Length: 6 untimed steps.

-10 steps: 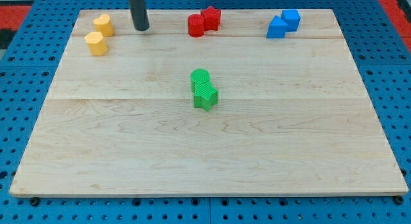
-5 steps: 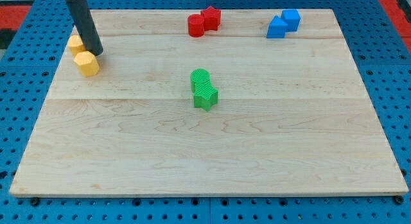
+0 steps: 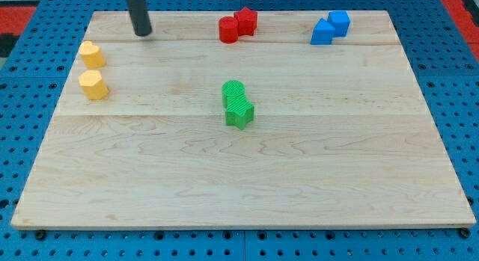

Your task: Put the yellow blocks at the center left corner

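Observation:
Two yellow blocks sit near the board's left edge in the upper half: a yellow block (image 3: 91, 54) above a yellow hexagonal block (image 3: 94, 85), with a small gap between them. My tip (image 3: 141, 33) is near the view's top, to the upper right of both yellow blocks and clear of them. It touches no block.
A red cylinder (image 3: 228, 30) and a red star (image 3: 246, 21) sit together at top centre. Two blue blocks (image 3: 323, 31) (image 3: 339, 22) sit at the top right. A green cylinder (image 3: 233, 91) and a green star (image 3: 239, 112) touch at the board's middle. The wooden board (image 3: 239, 179) lies on blue pegboard.
The yellow blocks have slid down and left toward the left edge. My tip pushed them from the upper right, then moved back up and right, away from them.

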Available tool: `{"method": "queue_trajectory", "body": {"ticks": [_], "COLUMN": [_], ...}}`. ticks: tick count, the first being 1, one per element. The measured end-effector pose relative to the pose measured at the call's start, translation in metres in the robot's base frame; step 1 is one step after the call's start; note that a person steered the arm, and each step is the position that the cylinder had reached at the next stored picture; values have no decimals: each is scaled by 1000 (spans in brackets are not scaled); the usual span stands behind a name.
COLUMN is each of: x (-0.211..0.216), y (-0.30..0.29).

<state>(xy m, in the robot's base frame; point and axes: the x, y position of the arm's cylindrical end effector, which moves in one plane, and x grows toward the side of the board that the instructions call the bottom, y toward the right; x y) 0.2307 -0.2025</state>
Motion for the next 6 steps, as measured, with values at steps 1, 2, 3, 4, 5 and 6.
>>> {"method": "queue_trajectory", "body": {"ticks": [1, 2, 3, 4, 5, 6], "x": [13, 77, 116, 162, 137, 80], "y": [-65, -52, -23, -25, 19, 0]}}
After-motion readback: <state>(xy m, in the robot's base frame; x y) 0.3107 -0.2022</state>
